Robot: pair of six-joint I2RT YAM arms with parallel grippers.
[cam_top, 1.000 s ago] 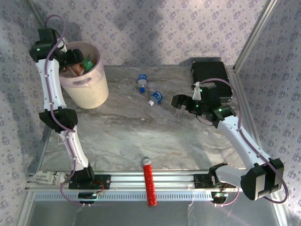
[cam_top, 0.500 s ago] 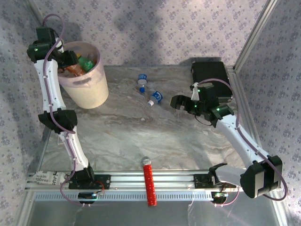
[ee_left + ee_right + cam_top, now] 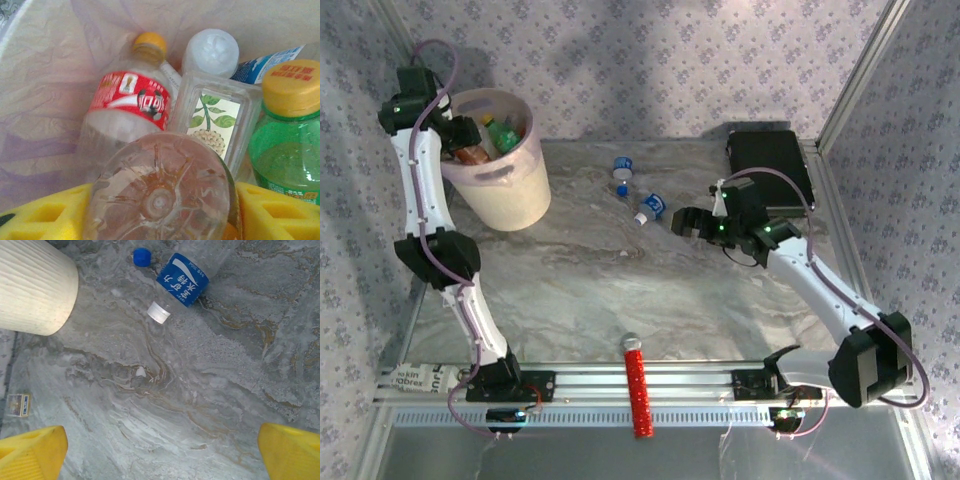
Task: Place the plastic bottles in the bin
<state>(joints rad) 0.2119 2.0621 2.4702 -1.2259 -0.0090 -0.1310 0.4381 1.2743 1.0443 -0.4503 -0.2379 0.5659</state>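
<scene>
Bottles: one gripped inside the bin (image 3: 515,195), two loose on the desk (image 3: 620,290)

My left gripper (image 3: 162,217) hangs in the mouth of the bin, which stands at the desk's far left corner. Its yellow pads (image 3: 45,215) press against both sides of a clear held bottle (image 3: 160,180). The moulded base faces the wrist camera, so the long axis runs away from the lens, down into the bin. Past it I see a red-labelled bottle (image 3: 127,107) with a yellow cap, a square bottle (image 3: 215,117) with a white cap and a leaf label, and a green bottle (image 3: 285,150). They are packed close together, caps uppermost in that view.

Two more lie near the middle of the far edge. The white-capped bottle (image 3: 651,208) is on its side with its long axis diagonal, cap toward the near left and blue label facing up. Just beyond it, the blue-capped bottle (image 3: 622,168) runs roughly far-to-near, cap toward the near edge. I cannot tell whether the two touch.

My right gripper (image 3: 682,222) hovers just right of the white-capped bottle, apart from it. Its jaws are spread wide and hold nothing.

A black case (image 3: 770,160) sits in the far right corner, close behind the right wrist. A red ribbed cylinder (image 3: 638,385) lies across the rail (image 3: 700,380) at the near edge, between the arm bases. Bare marble runs from the loose bottles to the bin and across the desk's middle to the rail.
</scene>
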